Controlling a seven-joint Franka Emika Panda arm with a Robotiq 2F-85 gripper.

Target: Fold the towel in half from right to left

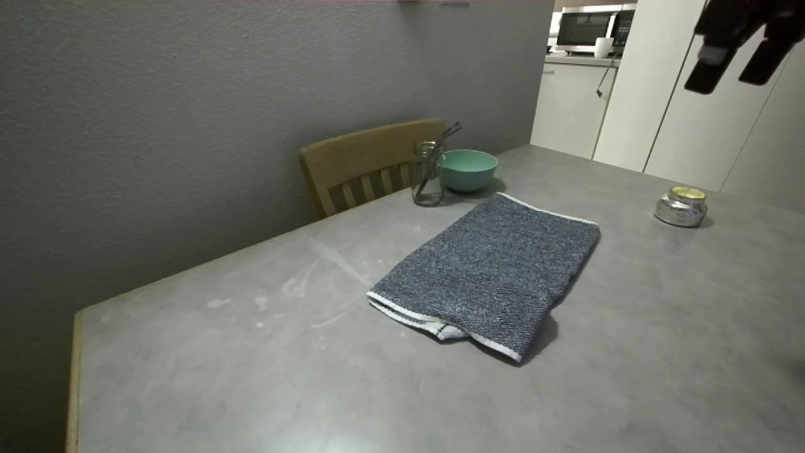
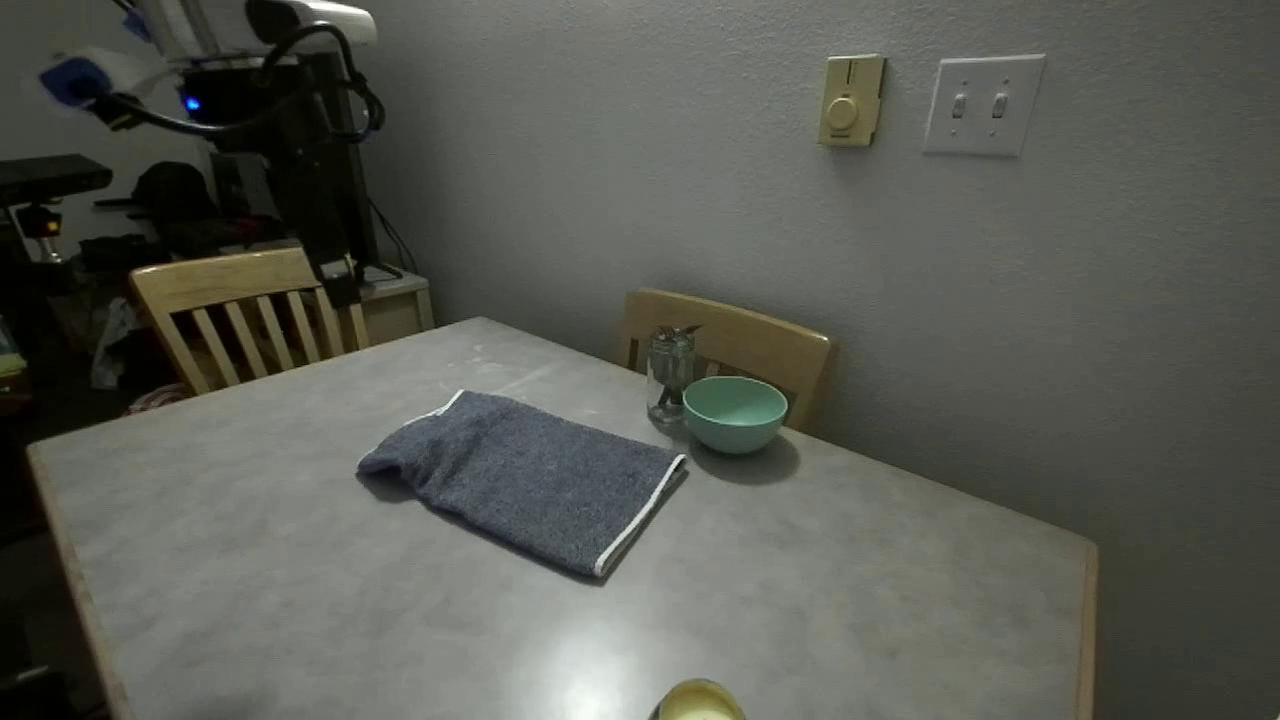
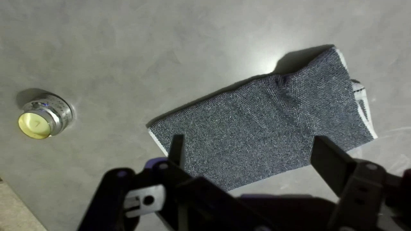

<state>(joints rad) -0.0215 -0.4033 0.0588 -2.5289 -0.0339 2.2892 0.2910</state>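
Note:
The dark blue-grey towel lies on the table, doubled over in layers, with white hems at its short ends. It also shows in an exterior view and in the wrist view. At one short end the layers are uneven, and a bit of pale striped underside sticks out. One corner there stands slightly off the table and casts a shadow. My gripper is open and empty, its fingers wide apart. It hangs well above the table, apart from the towel, and shows high up in both exterior views.
A green bowl and a glass jar with utensils stand by the table's wall-side edge, near one towel end. A silver candle jar stands on the table apart from the towel. Wooden chairs stand at the table.

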